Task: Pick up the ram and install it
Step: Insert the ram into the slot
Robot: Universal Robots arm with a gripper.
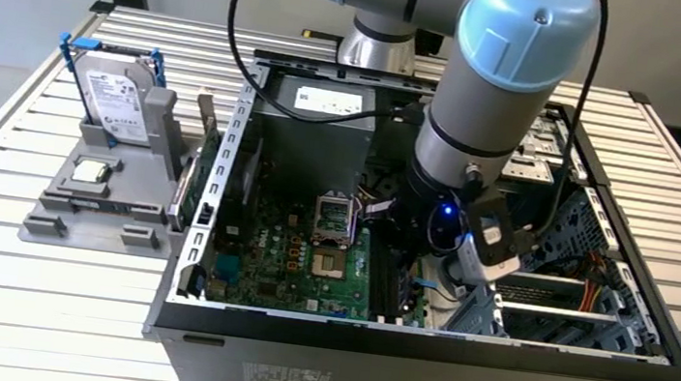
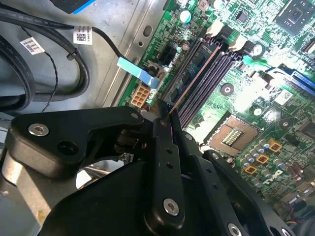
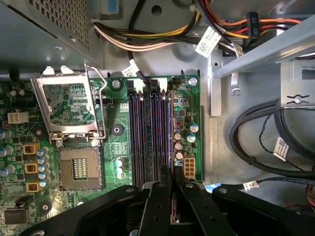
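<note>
In the exterior view my gripper reaches down into the open computer case, over the motherboard's black memory slots. In both wrist views the fingers are pressed together on one end of the ram. The ram is a thin dark stick with chips and a coppery top edge. It stands on edge along the slot nearest the board's edge, seen edge-on in the first wrist view. I cannot tell how deep it sits in that slot. The gripper is shut on it.
The bare CPU socket with its raised metal latch frame lies beside the slots. Black cables and a blue-tabbed connector crowd the board's edge. Outside the case, a silver hard drive in a blue frame stands on a grey fixture at the exterior view's left.
</note>
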